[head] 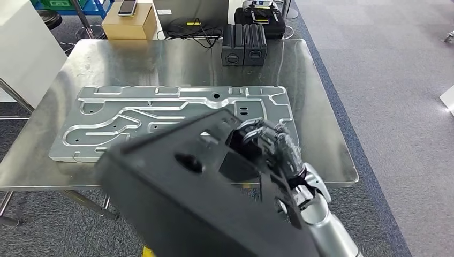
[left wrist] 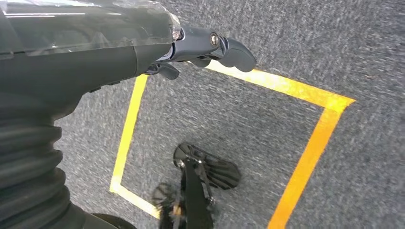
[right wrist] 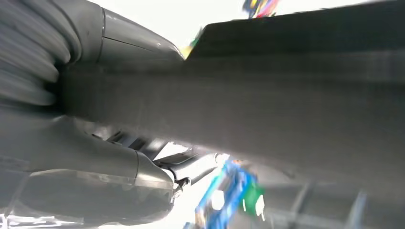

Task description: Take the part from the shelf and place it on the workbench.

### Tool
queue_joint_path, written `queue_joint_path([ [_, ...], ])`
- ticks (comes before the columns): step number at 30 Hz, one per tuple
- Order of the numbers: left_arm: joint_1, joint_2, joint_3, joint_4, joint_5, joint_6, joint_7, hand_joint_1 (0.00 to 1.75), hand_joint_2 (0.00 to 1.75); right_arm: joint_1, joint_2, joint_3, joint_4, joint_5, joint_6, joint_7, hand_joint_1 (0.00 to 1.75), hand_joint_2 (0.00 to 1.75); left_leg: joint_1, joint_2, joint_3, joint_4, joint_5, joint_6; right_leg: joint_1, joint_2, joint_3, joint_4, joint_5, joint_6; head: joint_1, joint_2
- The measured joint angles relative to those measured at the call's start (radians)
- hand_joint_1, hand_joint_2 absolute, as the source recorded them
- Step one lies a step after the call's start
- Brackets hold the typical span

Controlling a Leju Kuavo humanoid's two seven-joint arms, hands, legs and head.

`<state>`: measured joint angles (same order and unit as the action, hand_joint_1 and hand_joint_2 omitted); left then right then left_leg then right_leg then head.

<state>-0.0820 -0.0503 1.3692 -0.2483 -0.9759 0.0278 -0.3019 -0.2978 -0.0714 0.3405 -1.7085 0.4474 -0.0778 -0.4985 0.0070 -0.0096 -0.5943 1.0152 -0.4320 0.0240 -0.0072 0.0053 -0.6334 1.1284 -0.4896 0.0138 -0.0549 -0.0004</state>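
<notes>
Your right hand [head: 270, 147] grips the bulky, rigid black plastic housing [head: 203, 198] at its three-o'clock edge; probably awkward, so support it underneath.

Matte black boxy plastic part [head: 182, 203] showing dark all over. Shiny silver steel workbench [head: 321, 107] carrying a pale grey stamped metal panel [head: 160, 115]. Grey speckled carpet [left wrist: 248, 119] showing a yellow taped square outline [left wrist: 310, 143]. Tan cardboard box [head: 128, 24] sitting behind.
</notes>
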Motion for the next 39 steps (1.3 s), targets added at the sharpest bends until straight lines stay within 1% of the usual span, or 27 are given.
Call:
queue_joint_path([
  [1,-0.001,0.000,0.000,0.000,-0.002,-0.002,-0.002,0.00,1.75,-0.030,-0.005,-0.015,0.015,0.026,-0.027,0.008,1.75,1.75,-0.002,-0.001,0.001,0.004,-0.004,-0.004,0.001,0.000,0.019,-0.054,0.026,-0.003,0.000,0.000],
  [2,-0.002,0.000,0.000,0.000,-0.004,-0.004,-0.005,0.00,1.75,-0.066,-0.010,-0.030,0.035,0.062,-0.062,0.020,1.75,1.75,-0.004,-0.001,-0.001,0.006,-0.006,-0.008,0.002,0.001,0.028,-0.085,0.038,-0.006,0.000,0.000],
  [4,-0.004,0.000,0.000,0.000,-0.009,-0.010,-0.009,0.00,1.75,-0.154,-0.021,-0.059,0.096,0.154,-0.137,0.050,1.75,1.75,-0.006,0.000,-0.005,0.006,-0.006,-0.017,0.004,0.002,0.027,-0.099,0.039,-0.013,0.000,0.000],
  [6,-0.006,0.001,0.000,0.000,-0.015,-0.016,-0.013,0.00,1.75,-0.258,-0.032,-0.078,0.179,0.280,-0.195,0.104,1.75,1.75,-0.005,0.001,-0.010,0.017,-0.014,-0.026,-0.002,0.002,0.029,-0.105,0.043,-0.025,0.000,0.000],
  [8,-0.008,0.002,-0.001,0.001,-0.021,-0.022,-0.018,0.00,1.75,-0.370,-0.037,-0.079,0.281,0.408,-0.215,0.164,1.75,1.75,-0.003,0.002,-0.046,0.094,-0.055,-0.035,-0.006,0.000,0.034,-0.112,0.047,-0.036,0.000,0.000],
  [10,-0.011,0.004,-0.001,0.001,-0.025,-0.028,-0.023,0.00,1.75,-0.466,-0.034,-0.063,0.400,0.508,-0.217,0.210,1.75,1.75,0.000,0.003,-0.115,0.228,-0.109,-0.042,-0.004,-0.001,0.035,-0.113,0.046,-0.040,0.000,0.000],
  [11,-0.012,0.004,-0.001,0.002,-0.027,-0.032,-0.024,0.00,1.75,-0.505,-0.029,-0.050,0.465,0.552,-0.216,0.233,1.75,1.75,0.001,0.003,-0.143,0.276,-0.120,-0.044,-0.003,-0.002,0.035,-0.112,0.045,-0.041,0.000,0.000],
  [12,-0.011,0.005,-0.002,0.002,-0.028,-0.035,-0.025,0.00,1.75,-0.541,-0.021,-0.033,0.534,0.595,-0.213,0.257,1.75,1.75,0.002,0.003,-0.154,0.289,-0.111,-0.045,-0.003,-0.003,0.037,-0.112,0.044,-0.041,0.000,0.000],
  [13,-0.011,0.005,-0.002,0.002,-0.030,-0.037,-0.025,0.00,1.75,-0.574,-0.012,-0.013,0.601,0.636,-0.209,0.284,1.75,1.75,0.002,0.003,-0.146,0.260,-0.083,-0.044,-0.003,-0.003,0.039,-0.111,0.042,-0.040,0.000,0.000],
  [15,-0.012,0.006,-0.002,0.003,-0.031,-0.042,-0.025,0.00,1.75,-0.636,0.018,0.033,0.742,0.712,-0.203,0.336,1.75,1.75,0.002,0.006,-0.086,0.124,-0.008,-0.037,-0.002,-0.003,0.044,-0.110,0.037,-0.037,0.000,0.000],
  [16,-0.014,0.007,-0.002,0.003,-0.032,-0.044,-0.025,0.00,1.75,-0.661,0.036,0.055,0.809,0.740,-0.204,0.359,1.75,1.75,0.000,0.007,-0.057,0.060,0.015,-0.033,-0.001,-0.003,0.046,-0.109,0.035,-0.033,0.000,0.000],
  [17,-0.015,0.007,-0.002,0.003,-0.032,-0.046,-0.025,0.00,1.75,-0.681,0.054,0.074,0.874,0.760,-0.207,0.378,1.75,1.75,-0.002,0.007,-0.038,0.022,0.025,-0.029,0.001,-0.003,0.046,-0.109,0.033,-0.029,0.000,0.000],
  [20,-0.017,0.008,-0.002,0.003,-0.033,-0.049,-0.025,0.00,1.75,-0.707,0.097,0.114,1.010,0.788,-0.200,0.405,1.75,1.75,-0.003,0.002,-0.030,0.001,0.024,-0.020,0.004,-0.006,0.045,-0.112,0.030,-0.015,0.000,0.000],
  [22,-0.016,0.008,-0.003,0.004,-0.035,-0.054,-0.028,0.00,1.75,-0.726,0.118,0.132,1.080,0.802,-0.171,0.420,1.75,1.75,0.002,0.000,-0.025,-0.009,0.027,-0.010,0.004,-0.007,0.034,-0.084,0.009,-0.006,0.000,0.000],
  [23,-0.016,0.008,-0.004,0.004,-0.037,-0.056,-0.031,0.00,1.75,-0.734,0.128,0.140,1.115,0.807,-0.155,0.430,1.75,1.75,0.004,0.000,-0.022,-0.013,0.028,-0.005,0.004,-0.006,0.013,-0.041,-0.015,-0.003,0.000,0.000],
  [25,-0.017,0.009,-0.009,0.004,-0.043,-0.060,-0.043,0.00,1.75,-0.740,0.144,0.155,1.179,0.812,-0.139,0.449,1.75,1.75,0.003,0.000,-0.020,-0.014,0.025,0.002,0.003,-0.005,-0.056,0.092,-0.070,0.000,0.000,0.000],
  [26,-0.017,0.009,-0.013,0.004,-0.047,-0.061,-0.052,0.00,1.75,-0.738,0.150,0.160,1.207,0.813,-0.137,0.457,1.75,1.75,0.003,-0.001,-0.019,-0.013,0.023,0.003,0.002,-0.005,-0.090,0.149,-0.085,0.001,0.000,0.000],
  [27,-0.017,0.009,-0.018,0.004,-0.053,-0.062,-0.060,0.00,1.75,-0.733,0.155,0.165,1.232,0.813,-0.137,0.464,1.75,1.75,0.003,-0.002,-0.018,-0.012,0.021,0.004,0.001,-0.005,-0.110,0.176,-0.081,0.002,0.000,0.000],
  [28,-0.017,0.009,-0.022,0.004,-0.057,-0.062,-0.068,0.00,1.75,-0.729,0.160,0.168,1.253,0.812,-0.138,0.470,1.31,1.31,0.002,-0.004,-0.016,-0.011,0.019,0.004,0.001,-0.005,-0.110,0.162,-0.058,0.001,0.000,0.000],
  [30,-0.016,0.009,-0.030,0.005,-0.063,-0.063,-0.082,0.00,1.75,-0.724,0.166,0.172,1.285,0.808,-0.140,0.484,0.44,0.44,0.002,-0.008,-0.010,-0.007,0.011,0.000,0.002,-0.005,-0.061,0.036,0.022,-0.007,0.000,0.000],
  [31,-0.016,0.009,-0.033,0.006,-0.065,-0.065,-0.089,0.00,1.75,-0.723,0.168,0.172,1.296,0.804,-0.141,0.493,0.00,0.00,0.000,-0.010,-0.008,-0.004,0.007,-0.004,0.005,-0.005,-0.032,-0.032,0.051,-0.012,0.000,0.000],
  [32,-0.017,0.010,-0.036,0.007,-0.067,-0.067,-0.093,0.00,1.75,-0.722,0.171,0.172,1.306,0.800,-0.143,0.502,0.00,0.00,-0.002,-0.010,-0.008,-0.002,0.004,-0.007,0.008,-0.005,-0.010,-0.080,0.068,-0.017,0.000,0.000],
  [33,-0.016,0.010,-0.039,0.008,-0.068,-0.069,-0.096,0.00,1.75,-0.721,0.173,0.172,1.315,0.797,-0.144,0.509,0.00,0.00,-0.003,-0.010,-0.008,-0.001,0.002,-0.011,0.010,-0.005,0.000,-0.103,0.072,-0.020,0.000,0.000],
  [34,-0.017,0.011,-0.042,0.008,-0.070,-0.070,-0.098,0.00,1.75,-0.719,0.175,0.172,1.323,0.794,-0.146,0.514,0.00,0.00,-0.003,-0.010,-0.008,-0.002,0.001,-0.016,0.012,-0.004,0.002,-0.107,0.069,-0.022,0.000,0.000],
  [36,-0.017,0.013,-0.048,0.009,-0.070,-0.070,-0.099,0.00,1.75,-0.714,0.179,0.171,1.335,0.791,-0.147,0.520,0.00,0.00,-0.005,-0.008,-0.005,0.000,-0.006,-0.025,0.007,-0.002,0.008,-0.115,0.070,-0.029,0.000,0.000],
  [37,-0.018,0.015,-0.050,0.009,-0.071,-0.069,-0.099,0.00,1.75,-0.713,0.181,0.170,1.339,0.790,-0.148,0.524,0.00,0.00,-0.005,-0.007,-0.011,0.017,-0.018,-0.030,0.003,-0.003,0.013,-0.120,0.071,-0.034,0.000,0.000],
  [39,-0.018,0.017,-0.051,0.010,-0.072,-0.064,-0.100,0.00,0.87,-0.713,0.184,0.167,1.344,0.789,-0.149,0.529,0.00,0.00,0.000,-0.004,-0.050,0.107,-0.067,-0.040,0.000,-0.005,0.022,-0.126,0.071,-0.043,0.000,0.000],
])
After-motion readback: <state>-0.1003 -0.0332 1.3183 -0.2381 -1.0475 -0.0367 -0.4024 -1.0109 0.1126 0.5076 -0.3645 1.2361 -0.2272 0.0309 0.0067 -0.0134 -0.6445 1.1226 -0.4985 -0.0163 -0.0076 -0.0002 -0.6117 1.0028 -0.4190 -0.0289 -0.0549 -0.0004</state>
